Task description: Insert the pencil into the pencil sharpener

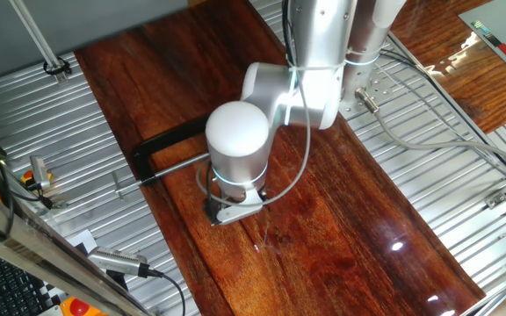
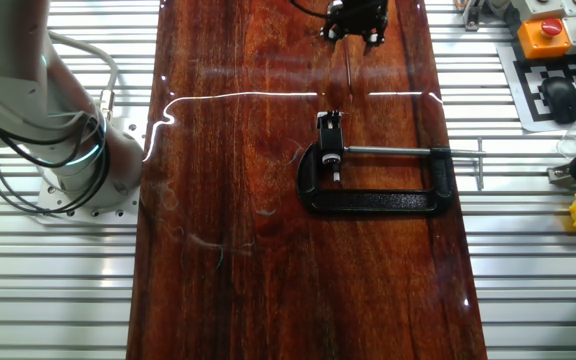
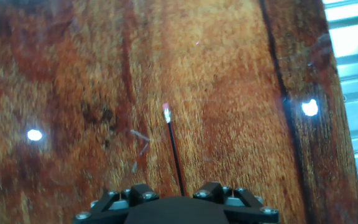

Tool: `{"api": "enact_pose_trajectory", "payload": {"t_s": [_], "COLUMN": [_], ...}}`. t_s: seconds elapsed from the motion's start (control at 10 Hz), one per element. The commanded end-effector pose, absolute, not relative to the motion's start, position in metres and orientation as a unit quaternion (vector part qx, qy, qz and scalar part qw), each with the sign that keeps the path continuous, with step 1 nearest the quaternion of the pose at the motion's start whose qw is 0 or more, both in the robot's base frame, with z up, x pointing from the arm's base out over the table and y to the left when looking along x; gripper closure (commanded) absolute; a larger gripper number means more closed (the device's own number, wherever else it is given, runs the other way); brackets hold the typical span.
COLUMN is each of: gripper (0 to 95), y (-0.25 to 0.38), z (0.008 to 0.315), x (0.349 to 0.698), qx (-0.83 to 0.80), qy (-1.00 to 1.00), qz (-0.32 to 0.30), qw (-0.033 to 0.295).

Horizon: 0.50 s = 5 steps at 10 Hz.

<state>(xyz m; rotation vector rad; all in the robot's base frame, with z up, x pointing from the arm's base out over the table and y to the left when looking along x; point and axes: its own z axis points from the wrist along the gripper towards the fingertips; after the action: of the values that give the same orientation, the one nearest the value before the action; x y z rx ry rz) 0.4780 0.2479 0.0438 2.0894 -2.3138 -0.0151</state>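
Observation:
The pencil (image 3: pixel 174 155) is a thin dark stick with a pale pink-white end. In the hand view it runs from between my gripper (image 3: pixel 178 198) away over the red-brown wood. My fingertips are hidden under the hand's body, and the jaws seem shut on the pencil's near end. In the other fixed view the gripper (image 2: pixel 352 38) is at the table's far end. There the pencil (image 2: pixel 348 68) points at the small white pencil sharpener (image 2: pixel 329 125), a short gap away. The sharpener sits in the black clamp (image 2: pixel 378 202). In one fixed view the gripper (image 1: pixel 228 211) is low over the wood and the arm hides the sharpener.
The clamp's long screw rod (image 2: pixel 408 152) reaches right towards the table edge. The clamp also shows in one fixed view (image 1: pixel 169 140). Ribbed metal surfaces flank the wooden board (image 2: pixel 268 260). The robot base (image 2: pixel 78 150) and its cables stand at the left. A keyboard and a red button box lie at the far right.

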Motion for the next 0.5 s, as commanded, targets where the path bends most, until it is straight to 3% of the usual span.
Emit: {"api": "enact_pose_trajectory", "payload": {"t_s": [0.1,0.5], "gripper": [38.0,38.0], "y": [0.2490,0.2490], "z": [0.0439,0.0439], "x": [0.4787,0.4787], "qx": [0.658,0.654], "qy": [-0.753,-0.756], "qz": [-0.017,-0.016], "qw": [0.003,-0.006]}}
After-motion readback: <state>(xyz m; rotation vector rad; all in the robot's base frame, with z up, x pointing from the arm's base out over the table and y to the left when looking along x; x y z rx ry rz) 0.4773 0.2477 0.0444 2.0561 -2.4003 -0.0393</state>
